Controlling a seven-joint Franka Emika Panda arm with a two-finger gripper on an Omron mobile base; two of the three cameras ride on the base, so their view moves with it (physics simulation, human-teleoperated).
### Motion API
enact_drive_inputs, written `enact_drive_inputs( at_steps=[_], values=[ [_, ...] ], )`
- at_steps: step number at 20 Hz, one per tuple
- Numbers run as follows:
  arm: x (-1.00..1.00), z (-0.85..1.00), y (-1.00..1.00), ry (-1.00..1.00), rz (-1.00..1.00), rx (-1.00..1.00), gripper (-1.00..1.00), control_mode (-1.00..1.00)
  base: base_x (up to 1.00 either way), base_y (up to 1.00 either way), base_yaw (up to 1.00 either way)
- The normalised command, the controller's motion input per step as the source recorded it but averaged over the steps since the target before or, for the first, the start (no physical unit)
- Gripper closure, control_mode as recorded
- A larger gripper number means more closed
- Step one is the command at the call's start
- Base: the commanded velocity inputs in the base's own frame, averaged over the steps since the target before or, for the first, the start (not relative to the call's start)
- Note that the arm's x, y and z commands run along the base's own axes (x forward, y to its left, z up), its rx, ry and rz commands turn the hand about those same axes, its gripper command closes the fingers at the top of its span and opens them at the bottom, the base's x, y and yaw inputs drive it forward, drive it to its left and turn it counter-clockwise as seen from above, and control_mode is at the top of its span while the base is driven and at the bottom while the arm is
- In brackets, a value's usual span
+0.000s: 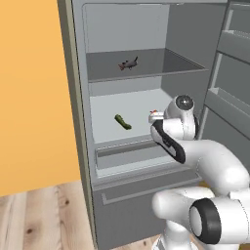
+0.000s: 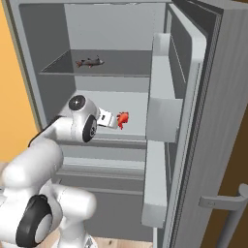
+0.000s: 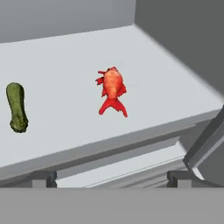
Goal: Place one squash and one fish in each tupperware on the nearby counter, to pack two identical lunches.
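I can read no brand, label or writing anywhere on the open fridge or on the arm. My arm rises in front of the fridge and bends forward at the elbow, so the wrist points into the middle compartment. The hand sits level with the front lip of the middle shelf, looking slightly down across it. Its two finger tips stand wide apart with nothing between them, so it is open and empty.

The red-orange fish lies on that middle shelf ahead of the hand, not touched. The dark green squash lies on the same shelf, well apart from the fish, to its left in the hand view. The dark grey fish rests on the upper shelf. The fridge door stands open on the right.
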Motion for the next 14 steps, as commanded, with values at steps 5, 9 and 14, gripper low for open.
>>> enact_drive_inputs(
  at_steps=[5,9,14],
  values=[
    [0.67,-0.17,-0.16,0.01,-0.05,0.00,-1.00,-1.00,0.00,0.00,0.00],
    [0.58,-0.16,-0.18,0.01,0.00,0.02,-1.00,-1.00,0.00,0.00,0.00],
    [0.58,-0.28,-0.17,0.02,0.00,0.01,-1.00,-1.00,0.00,0.00,0.00]
  ],
)
